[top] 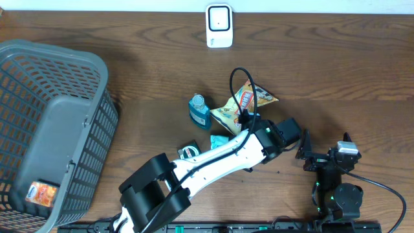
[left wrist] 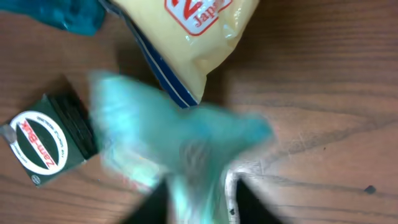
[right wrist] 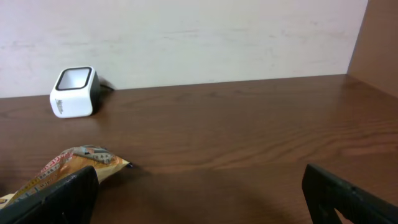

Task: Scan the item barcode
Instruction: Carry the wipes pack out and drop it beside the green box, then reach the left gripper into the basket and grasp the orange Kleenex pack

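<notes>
My left arm (top: 213, 155) stretches diagonally over the counter (top: 336, 58). The left gripper (left wrist: 199, 196) is just below the snack bag (top: 249, 103), fingers slightly apart. My right arm (top: 336, 184) sits folded at the bag's lower right, with the right gripper (right wrist: 199, 186) spread wide.

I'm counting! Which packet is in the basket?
The small orange packet, inside the grey basket; the yellow bag and light-blue packet are outside it.

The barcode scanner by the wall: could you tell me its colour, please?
The scanner is white with a dark window, clearest in the right wrist view.
</notes>
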Action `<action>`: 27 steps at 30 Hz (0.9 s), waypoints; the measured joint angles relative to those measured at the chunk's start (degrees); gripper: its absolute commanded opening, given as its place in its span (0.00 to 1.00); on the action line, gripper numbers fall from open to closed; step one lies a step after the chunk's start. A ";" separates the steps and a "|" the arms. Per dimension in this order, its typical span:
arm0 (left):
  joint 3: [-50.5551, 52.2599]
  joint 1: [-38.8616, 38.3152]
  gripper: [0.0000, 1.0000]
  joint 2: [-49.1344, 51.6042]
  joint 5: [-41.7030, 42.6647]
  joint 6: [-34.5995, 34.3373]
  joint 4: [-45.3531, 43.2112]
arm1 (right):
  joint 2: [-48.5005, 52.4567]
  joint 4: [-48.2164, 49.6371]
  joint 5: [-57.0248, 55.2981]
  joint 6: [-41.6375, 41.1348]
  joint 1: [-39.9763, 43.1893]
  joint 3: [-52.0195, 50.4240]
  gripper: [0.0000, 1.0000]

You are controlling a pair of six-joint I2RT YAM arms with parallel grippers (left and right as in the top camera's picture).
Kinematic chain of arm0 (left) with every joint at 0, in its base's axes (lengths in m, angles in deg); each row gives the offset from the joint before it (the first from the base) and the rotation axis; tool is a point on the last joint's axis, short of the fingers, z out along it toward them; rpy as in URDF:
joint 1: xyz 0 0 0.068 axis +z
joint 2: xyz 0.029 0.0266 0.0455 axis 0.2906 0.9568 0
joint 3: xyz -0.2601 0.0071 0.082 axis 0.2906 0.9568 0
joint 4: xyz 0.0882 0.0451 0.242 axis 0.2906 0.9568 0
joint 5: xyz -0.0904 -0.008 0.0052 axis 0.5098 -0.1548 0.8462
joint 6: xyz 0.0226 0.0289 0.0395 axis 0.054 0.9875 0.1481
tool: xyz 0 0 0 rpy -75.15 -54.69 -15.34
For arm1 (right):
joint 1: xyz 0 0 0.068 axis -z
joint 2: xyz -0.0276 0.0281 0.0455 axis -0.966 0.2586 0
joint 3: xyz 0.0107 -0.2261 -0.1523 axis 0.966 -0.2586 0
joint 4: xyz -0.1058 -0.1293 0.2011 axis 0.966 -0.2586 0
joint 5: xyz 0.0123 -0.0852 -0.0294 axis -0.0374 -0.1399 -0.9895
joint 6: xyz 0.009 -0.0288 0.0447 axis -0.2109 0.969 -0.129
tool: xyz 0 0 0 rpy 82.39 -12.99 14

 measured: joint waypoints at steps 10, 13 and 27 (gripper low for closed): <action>-0.24 0.02 0.88 -9.84 -1.88 2.08 1.33 | 0.00 0.00 -0.02 0.00 0.00 0.00 0.99; -1.62 0.35 1.00 -17.38 -3.93 5.81 1.36 | 0.00 0.00 -0.02 0.00 0.00 0.00 0.99; -13.92 35.12 0.98 -50.23 -8.52 23.65 3.15 | 0.00 0.00 -0.02 0.00 0.00 0.00 0.99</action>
